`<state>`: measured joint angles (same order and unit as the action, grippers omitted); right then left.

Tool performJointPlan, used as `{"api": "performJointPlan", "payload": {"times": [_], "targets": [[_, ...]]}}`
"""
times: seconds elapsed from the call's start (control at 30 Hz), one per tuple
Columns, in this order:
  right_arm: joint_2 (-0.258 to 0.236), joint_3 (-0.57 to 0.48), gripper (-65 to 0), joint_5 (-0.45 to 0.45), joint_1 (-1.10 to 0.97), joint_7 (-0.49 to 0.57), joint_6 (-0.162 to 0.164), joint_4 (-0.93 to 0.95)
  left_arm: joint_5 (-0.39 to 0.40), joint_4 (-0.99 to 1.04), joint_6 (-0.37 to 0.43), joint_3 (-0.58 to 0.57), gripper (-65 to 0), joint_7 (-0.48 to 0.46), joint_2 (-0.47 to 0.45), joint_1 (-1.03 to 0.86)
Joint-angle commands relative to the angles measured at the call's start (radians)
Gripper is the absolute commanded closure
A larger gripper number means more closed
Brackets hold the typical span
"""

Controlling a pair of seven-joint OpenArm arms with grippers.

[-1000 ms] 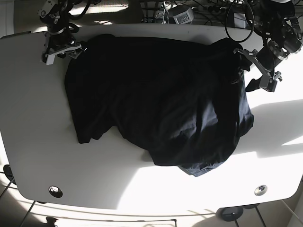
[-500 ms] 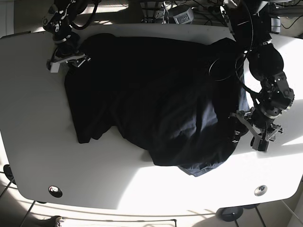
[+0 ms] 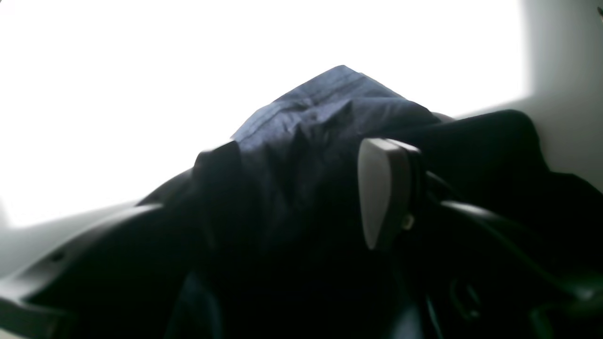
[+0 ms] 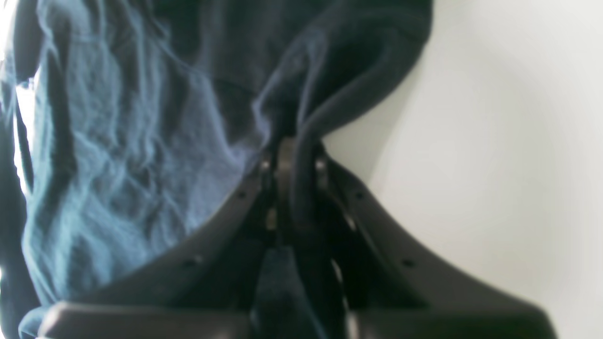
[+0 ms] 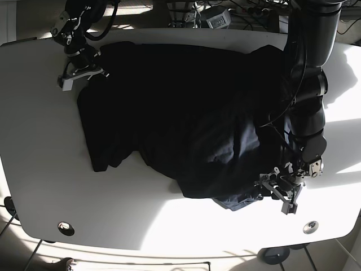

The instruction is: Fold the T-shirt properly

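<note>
A black T-shirt (image 5: 192, 113) lies crumpled on the white table (image 5: 45, 169), bunched toward the front right. My right gripper (image 5: 84, 72) is at the shirt's back left corner. In the right wrist view it (image 4: 292, 150) is shut on a fold of the shirt (image 4: 118, 141). My left gripper (image 5: 277, 192) is low at the shirt's front right hem. In the left wrist view it (image 3: 297, 160) is open, and a hump of shirt fabric (image 3: 325, 108) sits between its grey pad (image 3: 379, 197) and the dark finger on the left.
Two round metal grommets (image 5: 66, 228) (image 5: 309, 227) sit near the table's front edge. Cables and boxes (image 5: 214, 17) crowd the space behind the table. Strong sunlight falls on the front and right of the table (image 5: 333, 164).
My left arm has swept from the shirt's back right corner down its right edge to the front hem. My right gripper has shifted slightly right, and closed on the shirt's back left corner.
</note>
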<state>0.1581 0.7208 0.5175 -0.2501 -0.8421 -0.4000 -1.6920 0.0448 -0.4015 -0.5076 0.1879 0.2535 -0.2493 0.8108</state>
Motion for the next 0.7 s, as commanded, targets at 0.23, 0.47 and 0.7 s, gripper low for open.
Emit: {"api": "performJointPlan", "payload": {"times": [0.23,0.47,0.7], "targets": [[-0.024,0.001,-3.6,0.013,0.018,0.011,-0.006,-0.013,0.017,0.054,0.06,-0.095,-48.5,-0.115,-0.086,-0.011],[-0.03,-0.027,-3.6,0.013,0.018,0.011,-0.006,-0.021,0.02,0.045,-0.044,-0.09,-40.4,-0.113,-0.048,-0.138],[-0.117,-0.028,-3.5,0.019,0.019,0.011,-0.009,-0.02,0.022,-0.11,-0.099,0.06,0.0,0.0,-0.107,-0.304]]}}
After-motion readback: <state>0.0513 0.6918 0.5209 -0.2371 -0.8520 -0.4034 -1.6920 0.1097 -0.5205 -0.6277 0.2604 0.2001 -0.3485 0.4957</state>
